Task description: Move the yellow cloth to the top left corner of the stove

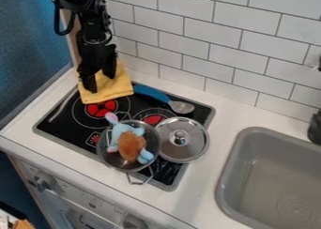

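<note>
The tool [102,84] hangs down at the far left, w/ its two fingers spread apart, so it's open. It's right over the yellow cloth [113,92], & you can see yellow b/t the fingers. The black arm [87,3] goes up from it.

The cloth is on the far left corner of the stove [56,118], & part of it goes past the edge onto the counter [232,111]. A red ring [100,109] shows just on the near side of it.

Just right of the cloth is a spoon-like thing [152,93] w/ a blue handle & a shiny end. It lies across the far part of the stove.

Nearer is a metal pot [152,138] w/ a soft toy [131,146] in it, light blue & brown. A round shiny lid [194,146] w/ a knob sits at the pot's right side. Another red ring [152,118] peeks out on the far side of them.

The big gray sink [231,176] is well apart, near right. White wall tiles [188,31] go along the far side. Some knobs [44,181] are on the near front, below the counter.
</note>
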{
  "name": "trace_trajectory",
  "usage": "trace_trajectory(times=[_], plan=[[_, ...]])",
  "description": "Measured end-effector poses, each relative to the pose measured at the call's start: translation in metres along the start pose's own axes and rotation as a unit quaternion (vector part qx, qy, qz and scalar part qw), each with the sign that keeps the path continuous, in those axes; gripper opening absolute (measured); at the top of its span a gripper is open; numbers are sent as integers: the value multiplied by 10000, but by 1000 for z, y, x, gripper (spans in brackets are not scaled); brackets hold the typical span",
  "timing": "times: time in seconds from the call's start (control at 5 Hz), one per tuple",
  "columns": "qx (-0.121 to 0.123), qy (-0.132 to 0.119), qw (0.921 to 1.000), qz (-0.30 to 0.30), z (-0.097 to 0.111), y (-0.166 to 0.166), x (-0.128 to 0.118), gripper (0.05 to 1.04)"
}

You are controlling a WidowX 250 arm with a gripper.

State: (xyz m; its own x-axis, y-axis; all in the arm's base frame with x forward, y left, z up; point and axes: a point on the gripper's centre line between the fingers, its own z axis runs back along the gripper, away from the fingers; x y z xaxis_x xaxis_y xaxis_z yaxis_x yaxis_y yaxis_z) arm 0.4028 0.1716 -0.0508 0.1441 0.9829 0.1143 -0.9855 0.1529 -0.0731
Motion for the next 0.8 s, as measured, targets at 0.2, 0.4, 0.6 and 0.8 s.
trace_trajectory(times=[0.2,0.4,0.6,0.8], plan=[[28,44,10000,19,2,2,-3,999],[147,198,9997,-35,6,1,-19,998],[-109,231,9997,-59,40,-9,-35,999],[-363,166,9992,60,72,-14,-30,999]])
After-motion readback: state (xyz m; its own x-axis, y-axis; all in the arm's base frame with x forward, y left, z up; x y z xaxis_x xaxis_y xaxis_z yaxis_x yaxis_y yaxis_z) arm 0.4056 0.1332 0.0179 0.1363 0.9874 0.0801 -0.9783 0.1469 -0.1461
